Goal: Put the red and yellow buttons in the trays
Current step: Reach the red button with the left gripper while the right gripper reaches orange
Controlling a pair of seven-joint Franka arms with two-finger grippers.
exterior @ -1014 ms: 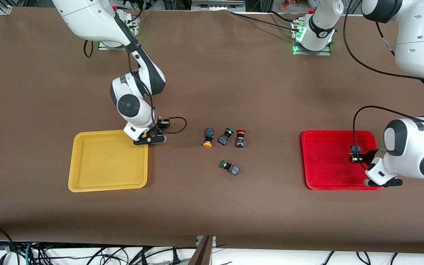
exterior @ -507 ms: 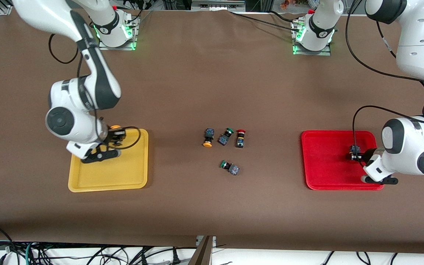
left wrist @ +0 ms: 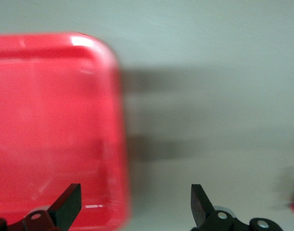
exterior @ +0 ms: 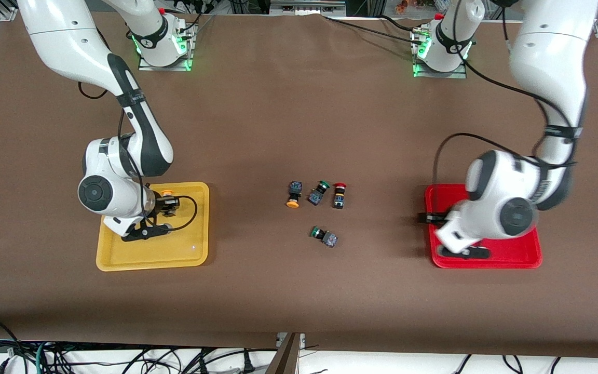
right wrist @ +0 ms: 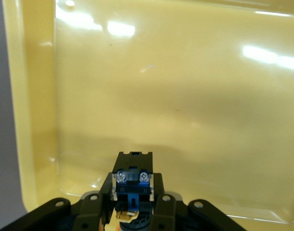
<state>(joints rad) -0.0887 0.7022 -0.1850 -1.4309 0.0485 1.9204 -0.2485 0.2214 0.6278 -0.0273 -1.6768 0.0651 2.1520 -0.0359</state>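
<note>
My right gripper (exterior: 166, 206) is shut on a yellow-capped button (exterior: 167, 194) and holds it low over the yellow tray (exterior: 195, 254). The right wrist view shows the button's dark blue body (right wrist: 132, 180) between the fingers, over the yellow tray floor (right wrist: 185, 96). My left gripper (exterior: 427, 218) is open and empty over the red tray's (exterior: 517, 257) rim toward the table's middle. In the left wrist view the jaws straddle the red tray's rim (left wrist: 119, 144). One yellow-capped button (exterior: 293, 195) and one red-capped button (exterior: 339, 195) lie at mid-table. The left arm hides much of the red tray.
Two green-capped buttons lie at mid-table: one (exterior: 318, 192) between the yellow-capped and red-capped ones, another (exterior: 324, 236) nearer the front camera. Cables hang from both wrists. Brown table surface (exterior: 278, 291) surrounds the trays.
My left gripper has let go of the button it held over the red tray and swung toward the table's middle. My right gripper carried its yellow button over the yellow tray and lowered it.
</note>
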